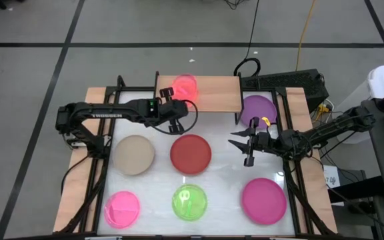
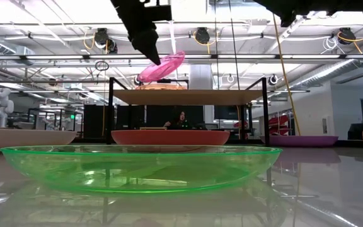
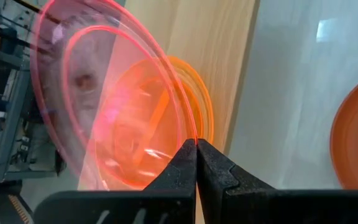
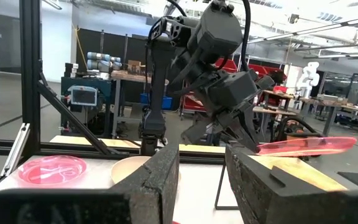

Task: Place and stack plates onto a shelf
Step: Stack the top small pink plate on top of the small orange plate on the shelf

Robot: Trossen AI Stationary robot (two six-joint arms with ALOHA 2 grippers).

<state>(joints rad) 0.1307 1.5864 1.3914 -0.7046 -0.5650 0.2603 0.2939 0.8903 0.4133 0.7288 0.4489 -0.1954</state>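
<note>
A small pink plate [image 1: 186, 85] hangs tilted over the left end of the light-wood shelf [image 1: 212, 93], held by my left gripper [image 1: 177, 101], which is shut on it. Under it an orange plate [image 2: 159, 86] lies flat on the shelf board [image 2: 188, 96]. My right gripper [image 1: 245, 145] is open and hovers over the table between the purple plate [image 1: 259, 110] and the magenta plate [image 1: 264, 200], touching nothing. The beige plate [image 1: 134, 155], red plate [image 1: 191, 154], second small pink plate [image 1: 122, 208] and green plate [image 1: 189, 203] lie flat on the white tabletop. My left gripper pinches the pink plate's rim [image 3: 193, 140] between its two fingers, only the edge showing between the tips. The fingers [image 2: 145, 44] slant down at it from above, on the plate's lower side. The plate [image 2: 162, 66] is lifted clear, tilted, above the orange plate [image 3: 160, 118].
The shelf's right half [image 1: 222, 90] is bare wood. Black metal legs [image 2: 111, 110] carry the board above the table. Wooden strips [image 1: 72, 187] run along the table's left and right sides. Cables and a dark box [image 1: 292, 83] lie beyond the far right corner.
</note>
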